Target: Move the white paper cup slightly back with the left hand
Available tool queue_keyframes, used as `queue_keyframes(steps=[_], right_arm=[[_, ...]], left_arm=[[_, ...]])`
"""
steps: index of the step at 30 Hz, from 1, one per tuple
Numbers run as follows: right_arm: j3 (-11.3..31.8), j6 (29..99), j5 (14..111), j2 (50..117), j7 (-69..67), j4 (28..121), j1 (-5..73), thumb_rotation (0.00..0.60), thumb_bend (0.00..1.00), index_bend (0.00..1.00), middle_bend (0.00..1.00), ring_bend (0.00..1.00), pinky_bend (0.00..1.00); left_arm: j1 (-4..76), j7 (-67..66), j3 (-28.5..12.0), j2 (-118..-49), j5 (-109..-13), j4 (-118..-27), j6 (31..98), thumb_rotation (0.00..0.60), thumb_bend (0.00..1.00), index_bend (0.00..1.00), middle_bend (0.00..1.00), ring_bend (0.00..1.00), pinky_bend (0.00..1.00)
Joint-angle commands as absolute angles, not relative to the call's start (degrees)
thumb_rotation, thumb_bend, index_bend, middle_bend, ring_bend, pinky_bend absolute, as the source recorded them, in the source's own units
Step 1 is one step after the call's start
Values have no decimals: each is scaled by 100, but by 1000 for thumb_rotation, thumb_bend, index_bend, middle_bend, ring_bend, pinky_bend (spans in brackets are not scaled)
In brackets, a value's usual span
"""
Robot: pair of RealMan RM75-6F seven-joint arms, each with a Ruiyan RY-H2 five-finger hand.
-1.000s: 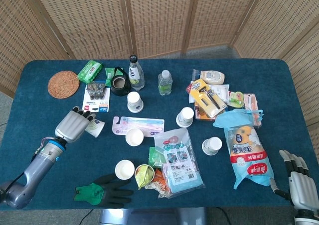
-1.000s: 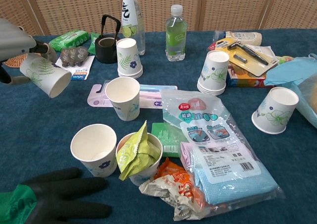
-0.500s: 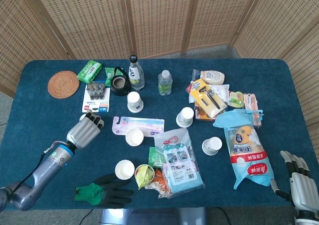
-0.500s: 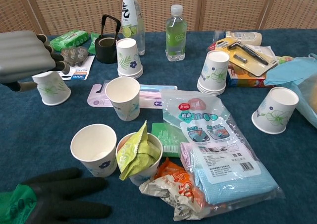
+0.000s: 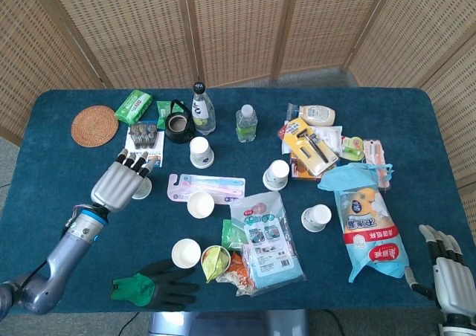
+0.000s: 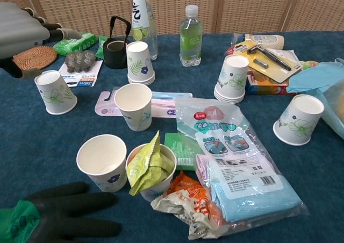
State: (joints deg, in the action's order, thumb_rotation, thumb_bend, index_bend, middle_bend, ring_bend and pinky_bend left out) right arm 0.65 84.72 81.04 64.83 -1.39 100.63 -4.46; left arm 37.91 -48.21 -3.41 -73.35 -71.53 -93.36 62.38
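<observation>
Chest view: white paper cup (image 6: 55,92) upside down on table (image 6: 32,146), left hand (image 6: 21,29) released above; head view only: right hand (image 5: 450,276) open, empty

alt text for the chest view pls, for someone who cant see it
A white paper cup stands upside down on a cluttered blue table, with the robot's left hand raised just above and behind it, not touching. Around it are more paper cups, two bottles, a teapot, a black-and-green glove and packaged goods.
</observation>
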Motion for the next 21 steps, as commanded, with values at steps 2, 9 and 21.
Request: queue_keyframes(steps=[2, 9, 21], right_arm=[[93, 8464, 8107, 6462, -94, 10084, -417, 600, 418, 0, 39, 0, 0], [195, 8389, 8013, 6426, 75, 10164, -314, 600, 419, 0, 39, 0, 0], [277, 8394, 7901, 6478, 386, 10217, -234, 600, 417, 0, 39, 0, 0]], left_arm=[[3459, -3050, -601, -6953, -6679, -9876, 6084, 600, 404, 0, 136, 200, 141], [2875, -1506, -437, -6570, -6970, -9950, 6365, 600, 404, 0, 133, 195, 124], [1739, 157, 184, -6009, -7902, -10025, 7293, 600, 403, 3, 135, 191, 98]])
